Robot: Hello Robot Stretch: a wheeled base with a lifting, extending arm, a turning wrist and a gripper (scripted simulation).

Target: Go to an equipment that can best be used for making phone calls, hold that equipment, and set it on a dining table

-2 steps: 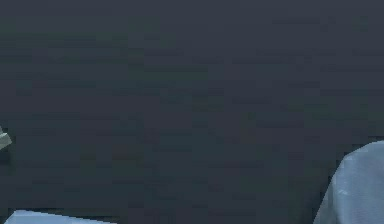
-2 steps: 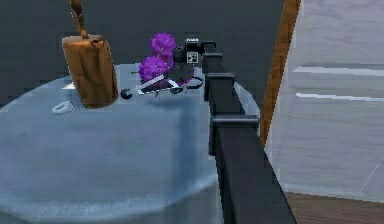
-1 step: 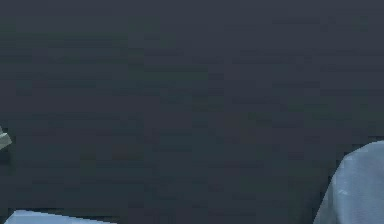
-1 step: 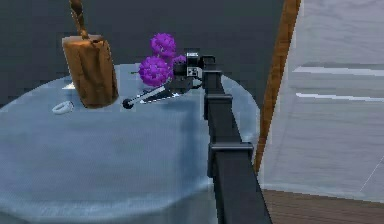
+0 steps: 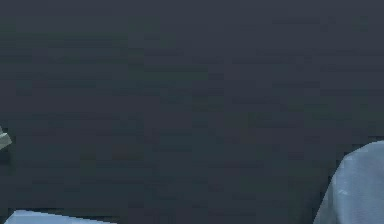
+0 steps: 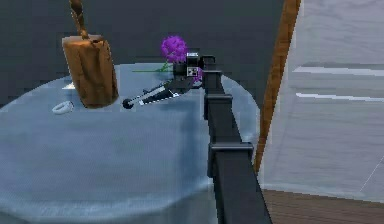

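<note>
Fingers [image 6: 147, 97] by middle of round pale-blue clothed table [image 6: 60, 150]; I can't tell their spread or any hold | phone's place untellable, maybe beneath them | ease down clear of brown wooden block [image 6: 90, 70]

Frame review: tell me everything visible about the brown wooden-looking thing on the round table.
The brown block looks like rough wood: squat, rounded, upright. A thin brown stem rises from its top. It stands on the pale blue-grey round table, toward the arm side view's left, a small white ring-like thing beside its base.
</note>
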